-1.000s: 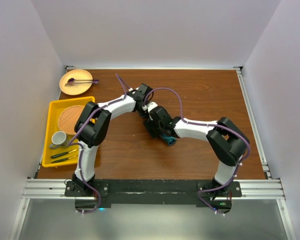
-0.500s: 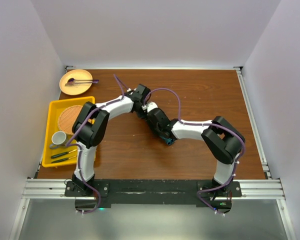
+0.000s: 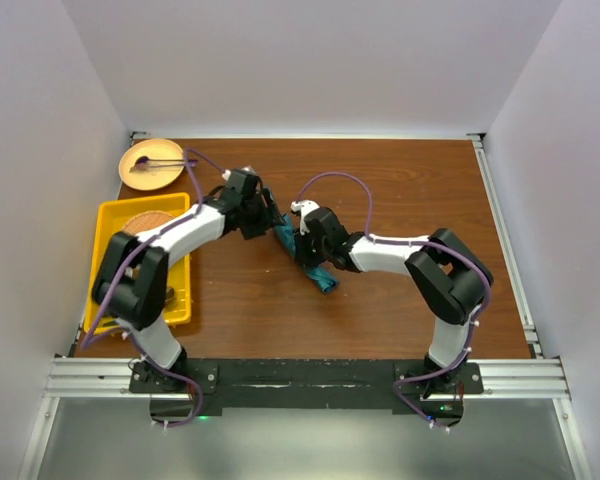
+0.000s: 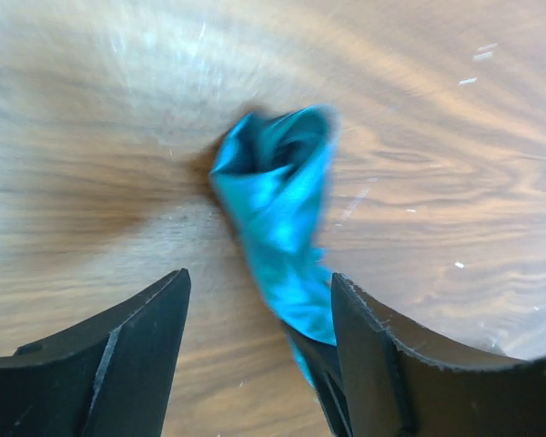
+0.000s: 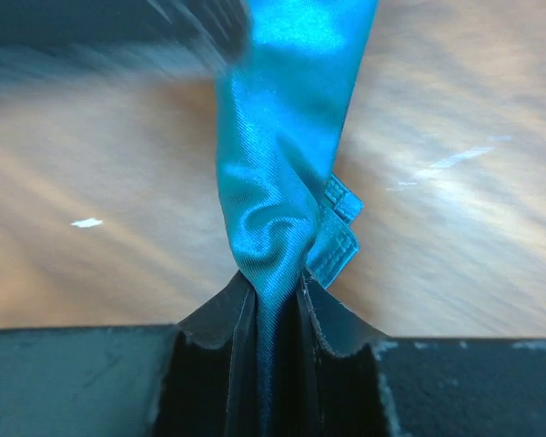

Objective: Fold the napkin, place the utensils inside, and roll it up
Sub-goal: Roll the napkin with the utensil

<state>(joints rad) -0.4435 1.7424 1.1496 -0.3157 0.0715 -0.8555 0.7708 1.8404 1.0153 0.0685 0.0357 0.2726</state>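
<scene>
The teal napkin lies bunched into a twisted strip mid-table, between the two grippers. My right gripper is shut on the middle of it, and the cloth runs straight out from the jaws. In the top view that gripper sits over the strip's middle. My left gripper stands open, with the napkin's far bundle ahead of its fingers and nothing pinched. From above it is just left of the cloth. The utensils are hidden.
A yellow tray sits at the left edge, partly covered by my left arm's elbow. Behind it is a tan bowl holding a purple-ended stick. White walls close in the table on three sides.
My left gripper opened, let go of the napkin and swung back to the left. My right gripper closed on the napkin.
</scene>
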